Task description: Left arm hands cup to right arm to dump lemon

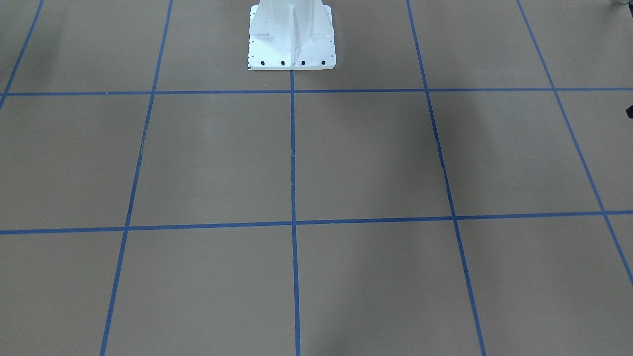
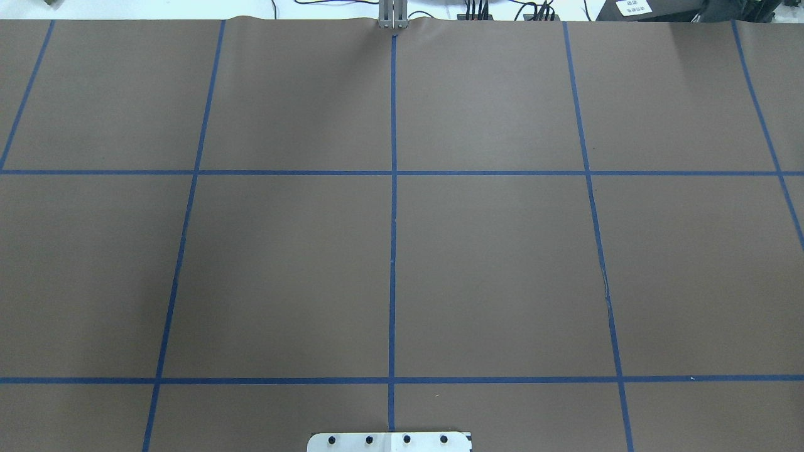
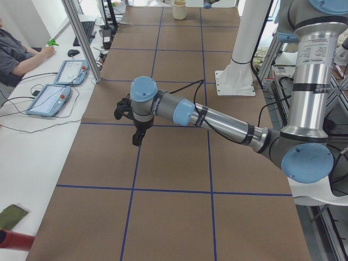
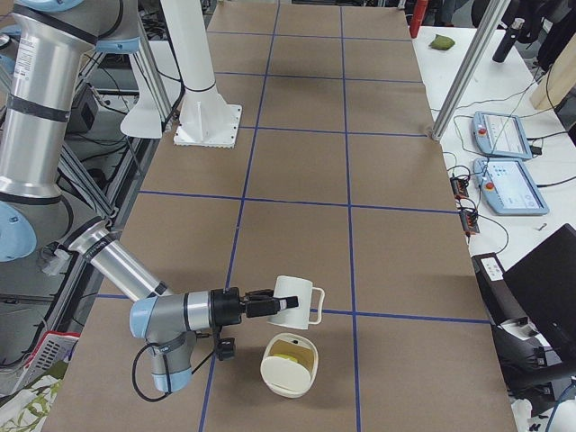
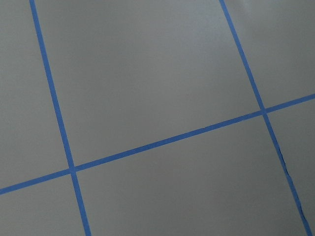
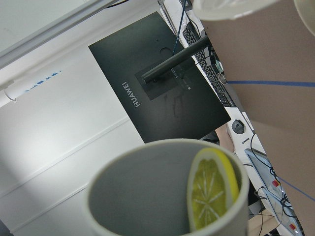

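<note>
In the exterior right view, the near right arm (image 4: 117, 261) reaches high over the table. The white cup (image 4: 295, 301) lies on its side in the air at the tips of its gripper (image 4: 268, 307). The gripper is shut on the cup. The right wrist view looks into the cup's grey inside (image 6: 147, 196), where a lemon slice (image 6: 210, 189) stands on edge. In the exterior left view, the near left arm (image 3: 217, 117) holds its gripper (image 3: 138, 138) pointing down above bare table. I cannot tell whether it is open or shut.
A cream container (image 4: 290, 369) with something yellowish inside lies just below the cup; it also shows in the right wrist view (image 6: 231, 7) and the exterior left view (image 3: 179, 10). The white robot pedestal (image 1: 292, 39) stands mid-table. An operator (image 3: 13, 51) and teach pendants (image 4: 508, 184) are at the side desk.
</note>
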`<state>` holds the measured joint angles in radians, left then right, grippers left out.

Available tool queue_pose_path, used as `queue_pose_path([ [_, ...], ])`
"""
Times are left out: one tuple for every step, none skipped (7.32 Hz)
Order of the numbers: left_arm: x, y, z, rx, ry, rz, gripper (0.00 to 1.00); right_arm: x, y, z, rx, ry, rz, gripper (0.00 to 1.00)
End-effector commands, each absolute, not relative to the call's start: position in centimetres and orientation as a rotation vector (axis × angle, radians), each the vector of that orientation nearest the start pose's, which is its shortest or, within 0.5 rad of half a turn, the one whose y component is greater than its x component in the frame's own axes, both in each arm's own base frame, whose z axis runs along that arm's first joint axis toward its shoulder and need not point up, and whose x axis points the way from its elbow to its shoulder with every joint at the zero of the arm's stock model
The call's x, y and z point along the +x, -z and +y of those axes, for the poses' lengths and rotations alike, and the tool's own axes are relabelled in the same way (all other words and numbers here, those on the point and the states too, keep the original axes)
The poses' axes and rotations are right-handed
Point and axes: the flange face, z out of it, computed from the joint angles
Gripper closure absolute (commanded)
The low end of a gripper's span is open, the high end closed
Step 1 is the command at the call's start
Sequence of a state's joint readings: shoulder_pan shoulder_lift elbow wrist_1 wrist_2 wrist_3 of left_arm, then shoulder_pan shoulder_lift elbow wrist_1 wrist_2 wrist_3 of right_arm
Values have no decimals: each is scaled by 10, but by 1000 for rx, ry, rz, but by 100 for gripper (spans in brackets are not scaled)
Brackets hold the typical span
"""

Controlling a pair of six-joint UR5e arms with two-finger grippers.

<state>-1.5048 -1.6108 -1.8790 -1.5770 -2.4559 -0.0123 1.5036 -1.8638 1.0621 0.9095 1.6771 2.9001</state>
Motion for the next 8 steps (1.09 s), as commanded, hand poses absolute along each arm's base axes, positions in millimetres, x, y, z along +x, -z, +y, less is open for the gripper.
queue_pose_path([
  [-23,-476,-503,301,-208,889,0,111,-742,-243,1,2217,2504,100],
  [-23,-476,-503,301,-209,889,0,112,-740,-246,31,2197,2491,100],
  [-23,-476,-503,299,-208,889,0,112,-739,-249,50,2184,2488,100],
  [-23,-477,-503,300,-208,887,0,115,-736,-251,137,2137,2441,100],
  [-22,-476,-503,300,-210,887,0,116,-736,-247,169,2096,2445,100],
  [-21,-477,-503,298,-212,888,0,117,-736,-242,215,2064,2436,100],
  [-20,-477,-504,295,-213,888,0,116,-736,-241,241,2057,2424,100],
  [-18,-477,-504,293,-217,889,0,116,-735,-244,241,2053,2427,100],
])
